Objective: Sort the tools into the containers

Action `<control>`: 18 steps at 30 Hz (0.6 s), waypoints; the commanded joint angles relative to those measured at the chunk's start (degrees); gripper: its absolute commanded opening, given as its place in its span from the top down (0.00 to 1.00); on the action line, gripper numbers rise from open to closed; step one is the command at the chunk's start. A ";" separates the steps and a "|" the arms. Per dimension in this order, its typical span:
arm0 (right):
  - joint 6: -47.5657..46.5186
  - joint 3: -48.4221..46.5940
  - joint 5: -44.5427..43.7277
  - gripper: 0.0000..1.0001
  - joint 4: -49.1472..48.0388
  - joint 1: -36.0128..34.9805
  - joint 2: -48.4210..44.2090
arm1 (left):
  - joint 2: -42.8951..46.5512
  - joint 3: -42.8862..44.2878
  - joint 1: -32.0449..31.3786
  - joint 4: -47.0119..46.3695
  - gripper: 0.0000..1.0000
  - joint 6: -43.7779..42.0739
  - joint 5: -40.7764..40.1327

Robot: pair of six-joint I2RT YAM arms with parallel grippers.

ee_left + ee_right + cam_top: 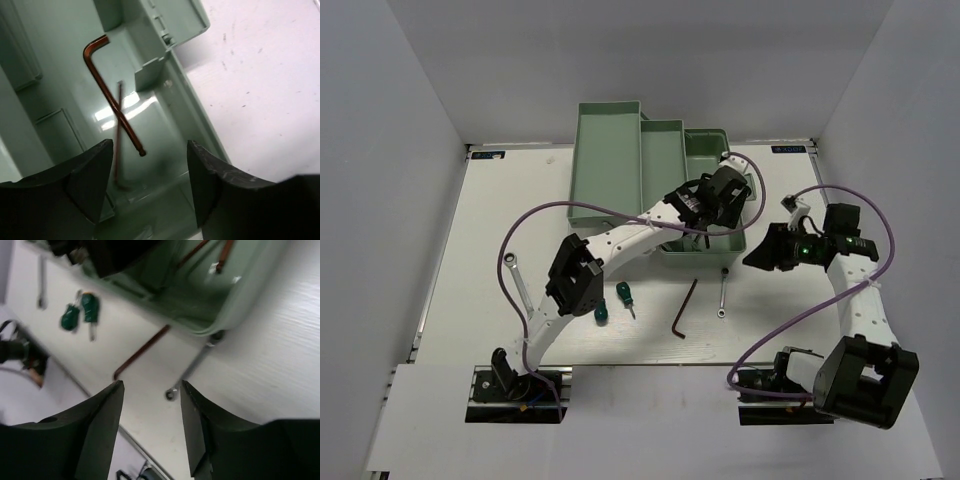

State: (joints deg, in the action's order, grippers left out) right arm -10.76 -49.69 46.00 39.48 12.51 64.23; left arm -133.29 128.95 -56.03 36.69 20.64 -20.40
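Two hex keys (112, 100) lie crossed in the toolbox (620, 160) base, under the left gripper (150, 146), whose jaws are wide and empty. The right gripper (151, 387) hangs wide and empty too. Left on the desk (500, 200): two screwdrivers (603, 313), a third hex key (686, 308) and two wrenches (722, 290). I judge the task under half done.
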 commanded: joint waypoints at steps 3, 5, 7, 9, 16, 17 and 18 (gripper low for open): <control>-15.76 -1.81 13.42 0.60 11.66 -4.33 3.18 | 4.00 1.32 0.48 -3.45 0.29 -2.45 4.50; -16.65 -1.38 12.19 0.71 11.41 -6.36 3.62 | 7.60 -0.96 -0.04 -5.21 0.29 -2.97 5.11; -17.18 -1.02 11.75 0.76 11.14 -9.16 3.80 | 11.02 -5.35 -0.65 -8.20 0.31 -2.98 4.50; -21.54 -0.32 12.44 0.78 11.66 -10.75 3.54 | 18.48 -12.26 -1.19 -10.31 0.43 -2.98 2.48; -50.12 2.94 9.39 0.62 17.03 -22.69 4.84 | 56.21 -48.05 -1.19 -13.31 0.93 4.22 -10.36; -55.02 2.59 8.59 0.58 17.12 -24.54 5.81 | 59.87 -53.57 -1.19 -11.31 0.74 5.71 -11.23; -57.50 1.54 6.75 0.54 17.90 -25.69 7.82 | 63.04 -56.06 -1.19 -8.85 0.63 7.20 -11.76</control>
State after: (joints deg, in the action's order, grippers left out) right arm -52.47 -46.96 55.18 54.39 -10.24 69.30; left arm -80.47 79.81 -57.45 25.41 23.46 -26.74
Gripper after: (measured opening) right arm 0.447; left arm 0.321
